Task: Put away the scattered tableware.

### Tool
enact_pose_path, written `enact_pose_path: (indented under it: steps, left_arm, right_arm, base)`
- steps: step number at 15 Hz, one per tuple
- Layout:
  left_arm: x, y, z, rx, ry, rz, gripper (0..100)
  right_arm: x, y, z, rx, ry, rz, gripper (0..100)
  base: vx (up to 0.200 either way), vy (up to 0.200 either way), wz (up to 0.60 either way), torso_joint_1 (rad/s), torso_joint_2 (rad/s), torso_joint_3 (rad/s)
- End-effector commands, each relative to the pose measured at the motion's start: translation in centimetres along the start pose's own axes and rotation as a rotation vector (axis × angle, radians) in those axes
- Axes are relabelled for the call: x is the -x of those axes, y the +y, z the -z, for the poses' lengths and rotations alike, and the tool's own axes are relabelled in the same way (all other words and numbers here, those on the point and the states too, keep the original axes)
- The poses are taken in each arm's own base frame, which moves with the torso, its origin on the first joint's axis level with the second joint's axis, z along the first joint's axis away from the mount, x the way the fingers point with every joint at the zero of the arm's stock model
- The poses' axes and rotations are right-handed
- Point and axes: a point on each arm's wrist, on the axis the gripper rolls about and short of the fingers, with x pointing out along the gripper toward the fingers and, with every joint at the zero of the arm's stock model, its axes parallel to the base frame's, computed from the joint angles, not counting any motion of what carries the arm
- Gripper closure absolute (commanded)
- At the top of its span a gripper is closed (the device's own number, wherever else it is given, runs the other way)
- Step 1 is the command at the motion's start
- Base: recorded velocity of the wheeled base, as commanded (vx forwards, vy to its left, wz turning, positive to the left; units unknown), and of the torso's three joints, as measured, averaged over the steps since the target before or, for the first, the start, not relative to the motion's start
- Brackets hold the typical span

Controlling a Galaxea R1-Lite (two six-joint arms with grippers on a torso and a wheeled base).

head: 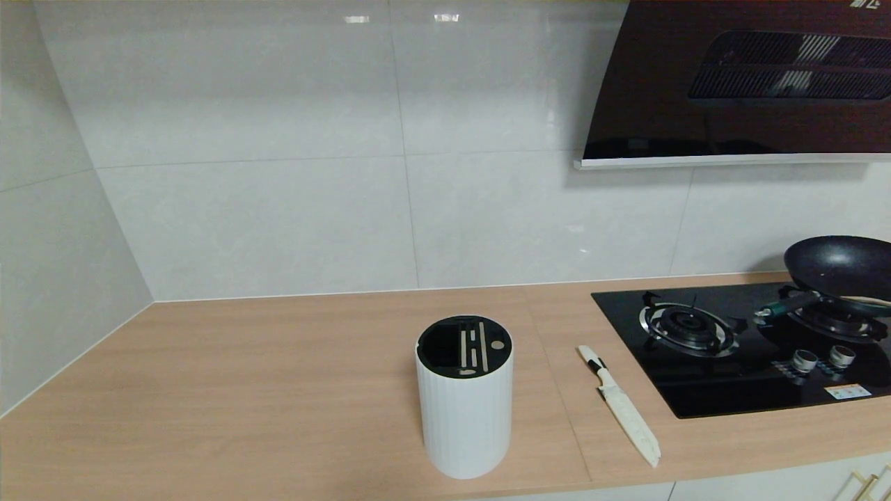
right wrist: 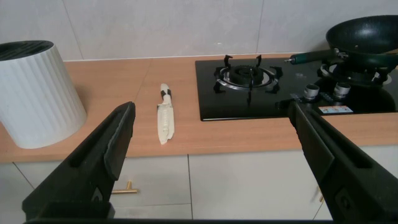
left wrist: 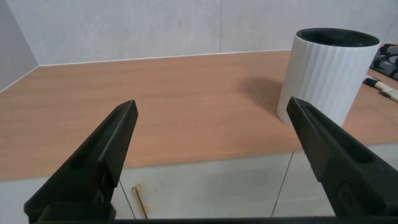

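Note:
A white ribbed knife holder [head: 465, 403] with a black slotted top stands near the counter's front edge; it also appears in the left wrist view [left wrist: 326, 73] and the right wrist view [right wrist: 36, 93]. A white knife [head: 619, 406] with a black band on its handle lies flat on the wood between the holder and the hob, blade toward the front edge [right wrist: 165, 119]. My left gripper [left wrist: 211, 140] is open, held off the counter's front edge, left of the holder. My right gripper [right wrist: 210, 146] is open too, in front of the counter facing the knife.
A black gas hob [head: 745, 344] occupies the counter's right side, with a black pan [head: 839, 268] on its far burner. A range hood [head: 738, 83] hangs above. Tiled walls close the back and left. Bare wooden counter [head: 243, 390] stretches left of the holder. Cabinet fronts run below.

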Motion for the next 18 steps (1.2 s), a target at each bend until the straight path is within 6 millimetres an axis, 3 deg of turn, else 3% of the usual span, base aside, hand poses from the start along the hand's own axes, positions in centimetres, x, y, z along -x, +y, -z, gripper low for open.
enact_pose_path:
  steps: [1,5,7,8,10,13,18]
  left_arm:
    - [0.0,0.0,0.0,0.0,0.001,-0.001,0]
    - [0.0,0.0,0.0,0.0,0.001,-0.001,0]
    - [0.0,0.0,0.0,0.0,0.001,-0.001,0]
    - [0.0,0.0,0.0,0.0,0.001,-0.001,0]
    - [0.0,0.0,0.0,0.0,0.001,0.001,0]
    - [0.0,0.0,0.0,0.0,0.001,-0.001,0]
    - [0.0,0.0,0.0,0.0,0.001,0.001,0]
  right_arm:
    - [0.0,0.0,0.0,-0.001,0.0,0.001,0]
    - [0.0,0.0,0.0,0.004,0.0,0.001,0]
    - [1.0,0.0,-4.4,-0.016,-0.165,-0.023,0]
    - [1.0,0.1,-5.1,-0.018,-0.166,-0.047,0]
    - [-0.9,0.4,-7.4,-0.036,-0.041,-0.182,0]
    - [-4.0,0.6,-9.5,-0.065,0.101,-0.235,0]
    - [-11.3,1.1,-11.6,-0.084,0.338,-0.268,0]
  base:
    - [0.0,0.0,0.0,0.0,0.0,0.0]
    - [0.0,0.0,0.0,0.0,0.0,0.0]
    - [0.0,0.0,0.0,0.0,0.0,0.0]
    - [0.0,0.0,0.0,0.0,0.0,0.0]
    - [0.0,0.0,0.0,0.0,0.0,0.0]
    - [0.0,0.0,0.0,0.0,0.0,0.0]
    - [0.0,0.0,0.0,0.0,0.0,0.0]
